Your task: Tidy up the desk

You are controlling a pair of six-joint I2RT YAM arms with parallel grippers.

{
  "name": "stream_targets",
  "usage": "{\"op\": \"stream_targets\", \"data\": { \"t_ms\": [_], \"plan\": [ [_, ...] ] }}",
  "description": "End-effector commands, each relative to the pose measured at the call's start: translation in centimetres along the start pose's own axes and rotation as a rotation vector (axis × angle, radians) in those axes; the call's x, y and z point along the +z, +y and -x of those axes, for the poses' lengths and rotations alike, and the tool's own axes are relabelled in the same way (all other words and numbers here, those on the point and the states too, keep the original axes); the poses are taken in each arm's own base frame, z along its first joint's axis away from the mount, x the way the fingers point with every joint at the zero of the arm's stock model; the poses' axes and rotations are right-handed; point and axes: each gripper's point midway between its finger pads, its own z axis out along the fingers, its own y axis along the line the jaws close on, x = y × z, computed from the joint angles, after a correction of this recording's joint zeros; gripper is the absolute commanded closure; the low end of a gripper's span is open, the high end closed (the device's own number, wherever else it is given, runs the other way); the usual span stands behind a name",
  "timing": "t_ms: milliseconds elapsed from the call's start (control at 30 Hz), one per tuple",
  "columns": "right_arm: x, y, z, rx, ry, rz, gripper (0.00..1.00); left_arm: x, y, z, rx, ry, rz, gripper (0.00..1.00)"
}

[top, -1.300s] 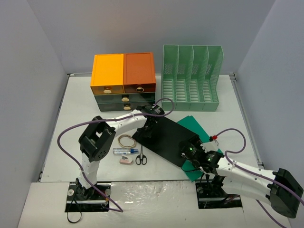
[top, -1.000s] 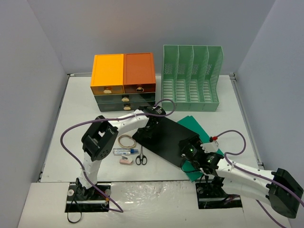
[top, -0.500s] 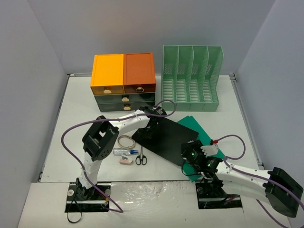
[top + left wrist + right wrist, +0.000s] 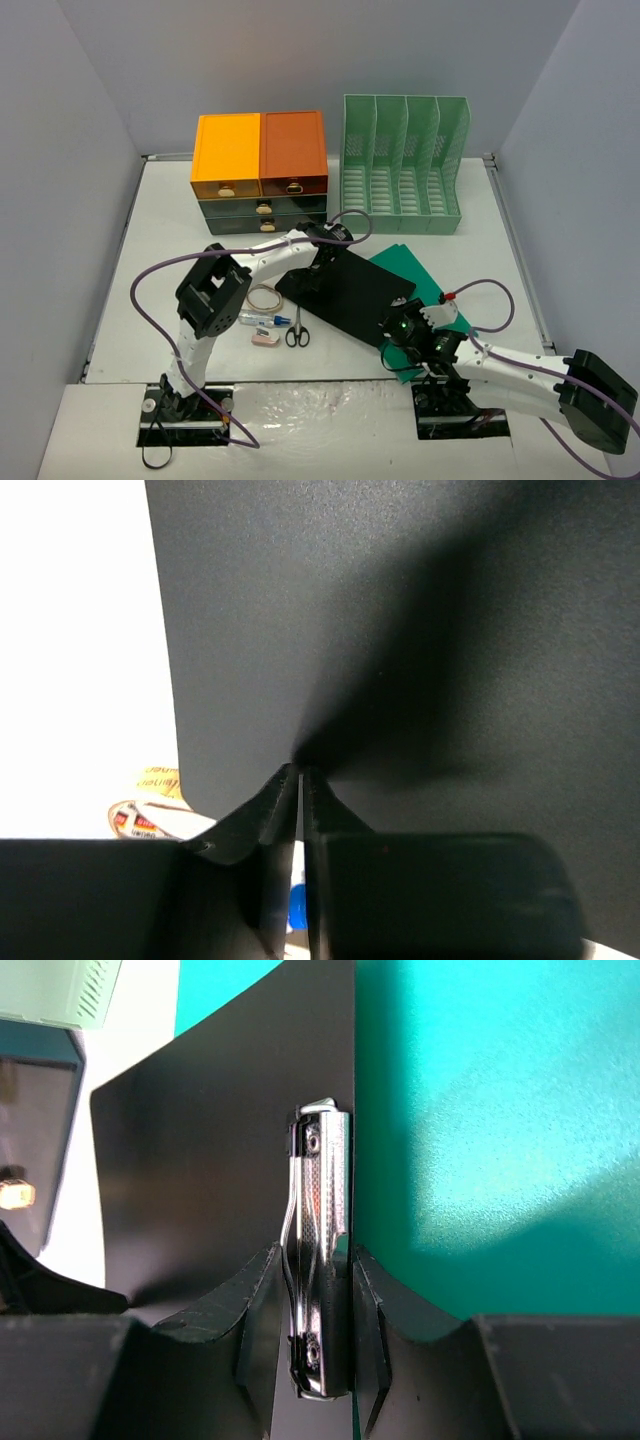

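Observation:
A black clipboard [image 4: 345, 290] lies across the middle of the desk [image 4: 160, 230], partly on top of a green folder [image 4: 418, 268]. My left gripper [image 4: 316, 268] is at the board's far left edge. In the left wrist view its jaws [image 4: 300, 770] are shut, tips against the black board face [image 4: 400, 630], nothing visibly between them. My right gripper [image 4: 403, 327] is at the board's near right end. In the right wrist view its jaws [image 4: 315, 1251] are closed around the silver metal clip [image 4: 322, 1260], with the folder [image 4: 500, 1110] to the right.
An orange-topped drawer unit [image 4: 260, 150] and a green slotted file rack [image 4: 403, 165] stand at the back. Left of the clipboard lie a rubber band [image 4: 266, 296], a blue-capped tube [image 4: 258, 319], scissors [image 4: 296, 330] and a small pinkish item [image 4: 266, 340].
My right gripper went from wide open to closed around the clip, and that arm barely moved. The clipboard shifted slightly. The left gripper stayed at the far edge.

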Motion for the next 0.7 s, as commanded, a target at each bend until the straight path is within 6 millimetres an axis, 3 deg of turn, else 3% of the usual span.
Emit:
{"op": "stream_targets", "data": {
  "t_ms": [0,100,167,333,500,667],
  "plan": [
    [-1.1,2.8,0.6,-0.090,-0.017,0.015,1.00,-3.6,0.9,1.0,0.007,-0.049,0.028,0.93],
    [-2.5,5.8,1.7,-0.147,-0.034,0.038,1.00,-6.7,2.4,2.2,-0.001,-0.134,0.087,0.72],
    [-3.5,8.1,2.6,-0.183,-0.050,0.063,1.00,-8.7,3.3,2.7,-0.016,-0.184,0.119,0.65],
    [-6.2,12.1,5.1,-0.254,-0.086,0.099,1.00,-12.8,4.4,2.9,-0.045,-0.275,0.160,0.58],
    [-9.2,15.8,7.9,-0.207,-0.121,0.180,1.00,-16.8,5.6,2.5,-0.069,-0.365,0.187,0.57],
    [-10.9,18.9,10.3,-0.203,-0.194,0.206,1.00,-19.5,6.7,1.8,-0.073,-0.412,0.186,0.57]
  ]
}}
